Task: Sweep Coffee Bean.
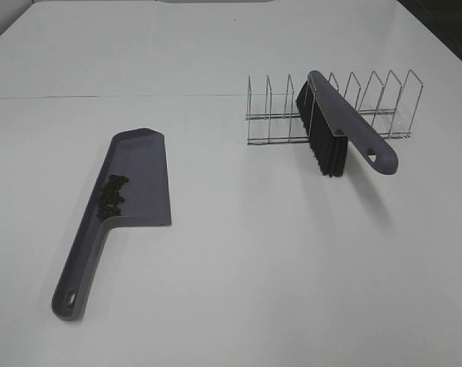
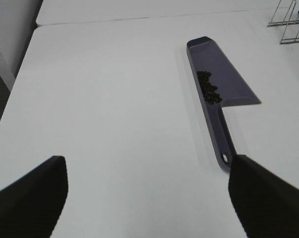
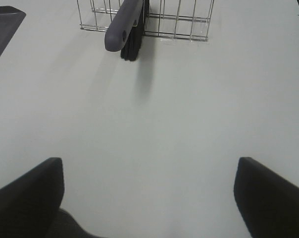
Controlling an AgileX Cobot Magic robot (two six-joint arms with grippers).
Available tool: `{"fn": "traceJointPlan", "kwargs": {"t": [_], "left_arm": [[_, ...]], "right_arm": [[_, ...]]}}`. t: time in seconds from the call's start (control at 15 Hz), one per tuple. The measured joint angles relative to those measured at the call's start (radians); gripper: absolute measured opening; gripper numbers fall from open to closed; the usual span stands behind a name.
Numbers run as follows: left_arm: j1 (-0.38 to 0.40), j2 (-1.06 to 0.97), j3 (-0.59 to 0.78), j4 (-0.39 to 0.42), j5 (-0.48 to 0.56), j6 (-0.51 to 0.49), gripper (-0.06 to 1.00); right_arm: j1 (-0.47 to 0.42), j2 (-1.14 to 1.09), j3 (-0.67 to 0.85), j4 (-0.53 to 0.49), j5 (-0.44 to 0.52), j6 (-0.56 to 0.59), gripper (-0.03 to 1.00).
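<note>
Purple plastic filled the left of the high view: a flat, long-handled dustpan [image 1: 139, 180] lay on the white table [image 1: 254, 290], and the coffee bean [image 1: 112, 196] cluster, tiny dark oval pellets, sat inside its tray, against the wall near the handle end. From what I could see, no beans were loose on the table, so I judged the sweeping itself finished.

At upper right, the matching purple brush with black bristles [image 1: 338, 130] leaned in a wire rack [image 1: 330, 111], well apart from the pan.

My left gripper [image 2: 149, 198] hung wide open and empty, one finger near the dustpan's handle tip in the lower right of its wrist view. My right gripper [image 3: 149, 198] was just as wide open, gripping nothing, facing the rack at the top of its frame.

I reckoned the next move was only to pull both arms clear, or, if emptying was wanted, to close the left on the pan's handle and lift it level.
</note>
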Motion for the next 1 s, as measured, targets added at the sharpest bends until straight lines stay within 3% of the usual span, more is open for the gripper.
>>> {"fn": "traceJointPlan", "kwargs": {"t": [0.47, 1.0], "left_arm": [[0.000, -0.003, 0.023, -0.038, -0.048, 0.088, 0.81], [0.000, -0.003, 0.023, 0.008, -0.051, 0.054, 0.81]], "right_arm": [[0.000, 0.000, 0.000, 0.000, 0.000, 0.000, 0.79], [0.000, 0.000, 0.000, 0.000, 0.000, 0.005, 0.79]]}}
